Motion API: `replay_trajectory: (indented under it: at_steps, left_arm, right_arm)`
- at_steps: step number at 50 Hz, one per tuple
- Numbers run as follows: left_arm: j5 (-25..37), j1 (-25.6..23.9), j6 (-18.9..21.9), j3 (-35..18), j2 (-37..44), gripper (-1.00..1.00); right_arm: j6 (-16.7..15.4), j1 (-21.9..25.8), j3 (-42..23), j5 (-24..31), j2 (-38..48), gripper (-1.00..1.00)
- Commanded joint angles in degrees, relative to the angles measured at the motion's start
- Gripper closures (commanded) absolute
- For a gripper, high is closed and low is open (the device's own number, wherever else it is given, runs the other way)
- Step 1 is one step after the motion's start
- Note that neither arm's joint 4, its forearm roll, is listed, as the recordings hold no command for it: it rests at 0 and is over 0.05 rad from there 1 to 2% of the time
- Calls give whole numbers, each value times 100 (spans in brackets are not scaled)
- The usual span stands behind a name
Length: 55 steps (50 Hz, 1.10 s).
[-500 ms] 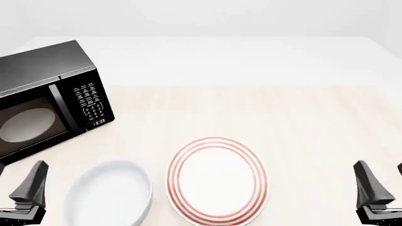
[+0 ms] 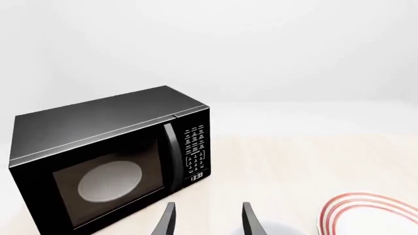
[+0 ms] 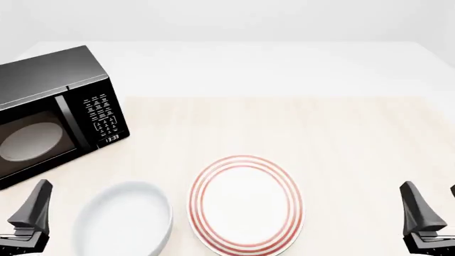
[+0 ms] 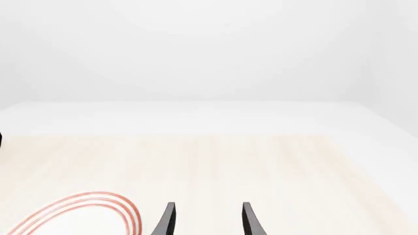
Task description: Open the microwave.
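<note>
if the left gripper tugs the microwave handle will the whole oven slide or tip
The microwave looks broad, boxy and flat-seated, so tipping seems unlikely. On the smooth table it might slide slightly. Its slim vertical handle looks rigid but glossy, possibly slippery.

Red-ringed white plate [image 3: 246,205] sits flat on the pale wood table [image 3: 341,133], near its front edge, about centre. Plain white bowl [image 3: 124,220] just beside it on the left — close, touching or not unclear. Right half of the table bare wood — white wall behind.
</note>
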Motion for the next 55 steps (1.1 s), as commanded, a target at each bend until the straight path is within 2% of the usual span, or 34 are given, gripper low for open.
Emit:
replay_trajectory:
  at_steps: [1, 4, 20, 22, 23, 43, 55]
  left_arm:
    - [203, 136, 87, -380, 217, -100]
    - [-3, 78, 125, -505, 684, -100]
    - [43, -174, 66, -1155, 1372, -100]
    - [3, -32, -26, -1235, 1463, -100]
    - [-24, -17, -43, -1250, 1507, -100]
    - [-473, 152, -110, -1303, 2368, -100]
    - [-426, 358, -34, -1302, 2560, -100]
  right_arm:
    - [1, -1, -2, 0, 3, -100]
    - [0, -1, -1, -1, 3, -100]
    - [0, -4, 4, 14, -16, -100]
    - [0, -4, 2, 13, -14, -100]
    - [0, 1, -345, 385, -38, -100]
    - [-2, 1, -351, 390, -38, -100]
    - [-2, 0, -351, 391, -38, -100]
